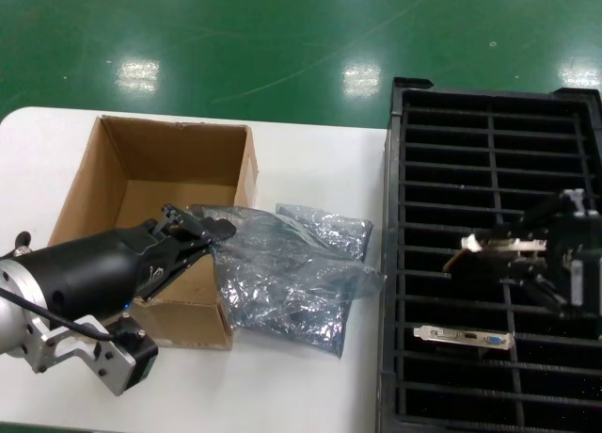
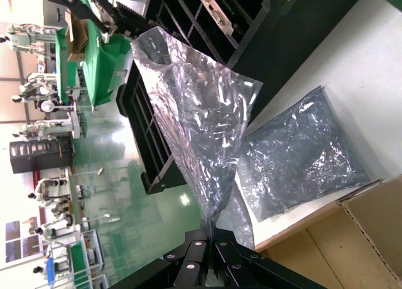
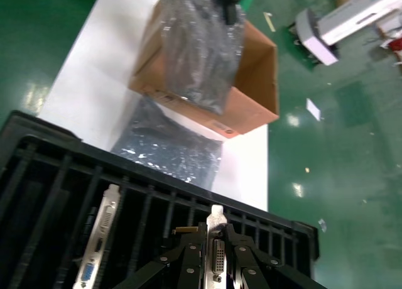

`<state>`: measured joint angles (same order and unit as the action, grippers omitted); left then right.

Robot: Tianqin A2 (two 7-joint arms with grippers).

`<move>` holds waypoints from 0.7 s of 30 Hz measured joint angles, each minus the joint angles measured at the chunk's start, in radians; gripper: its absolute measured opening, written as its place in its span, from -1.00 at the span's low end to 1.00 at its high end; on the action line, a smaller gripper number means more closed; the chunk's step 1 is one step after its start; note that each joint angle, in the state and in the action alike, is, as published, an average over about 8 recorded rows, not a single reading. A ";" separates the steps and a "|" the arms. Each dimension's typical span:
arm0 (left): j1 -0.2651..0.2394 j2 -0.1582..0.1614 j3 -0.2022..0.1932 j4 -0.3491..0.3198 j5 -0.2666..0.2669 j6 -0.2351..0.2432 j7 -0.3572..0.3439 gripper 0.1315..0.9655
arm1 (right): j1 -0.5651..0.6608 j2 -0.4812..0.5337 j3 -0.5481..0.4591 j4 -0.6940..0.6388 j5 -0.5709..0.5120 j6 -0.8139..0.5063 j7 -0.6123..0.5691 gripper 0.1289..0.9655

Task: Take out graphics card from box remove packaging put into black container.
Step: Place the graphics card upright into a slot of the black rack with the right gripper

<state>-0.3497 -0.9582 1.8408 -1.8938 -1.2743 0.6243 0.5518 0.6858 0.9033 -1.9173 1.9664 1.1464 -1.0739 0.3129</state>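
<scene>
The left gripper (image 1: 212,231) is sitting over the middle of the box's right edge, fingers pinched together on one end of the packaging (image 1: 282,273), and the crinkly grey bag is hanging out from it toward the black container (image 1: 489,132). In the left wrist view you can see the bag (image 2: 201,119) fanning out from the clamped fingertips (image 2: 210,239), looking pretty slack and see-through. Another grey bag (image 1: 324,228) is lying flat on the white table (image 1: 310,376) just beside the box, partly tucked under the held one. Over on the other side, the right gripper (image 1: 527,259) is hovering above the slotted tray, squeezing the graphics card (image 1: 489,246) between its fingers, with the silver bracket sticking out toward the table side. The right wrist view is showing that bracket (image 3: 217,251) standing upright between the two fingers (image 3: 188,264), port cut-out facing the camera. I can't really tell if the card's bottom edge is already down in a slot or just above it, the angle's not great. There's a second card (image 1: 466,337) sitting in a slot nearer the robot, bracket up, well apart from the one being held.
</scene>
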 joint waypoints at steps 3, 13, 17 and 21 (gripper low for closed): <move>0.000 0.000 0.000 0.000 0.000 0.000 0.000 -0.98 | 0.022 -0.020 -0.029 0.001 -0.027 -0.034 -0.002 -0.86; 0.000 0.000 0.000 0.000 0.000 0.000 0.000 -0.98 | 0.043 -0.056 -0.081 -0.013 -0.042 -0.090 -0.040 -0.86; 0.000 0.000 0.000 0.000 0.000 0.000 0.000 -0.98 | 0.050 -0.061 -0.083 -0.026 -0.031 -0.103 -0.045 -0.86; 0.000 0.000 0.000 0.000 0.000 0.000 0.000 -0.98 | 0.060 -0.067 -0.081 -0.045 -0.029 -0.111 -0.041 -0.86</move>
<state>-0.3497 -0.9581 1.8407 -1.8938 -1.2743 0.6244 0.5520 0.7456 0.8362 -1.9979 1.9211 1.1176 -1.1845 0.2721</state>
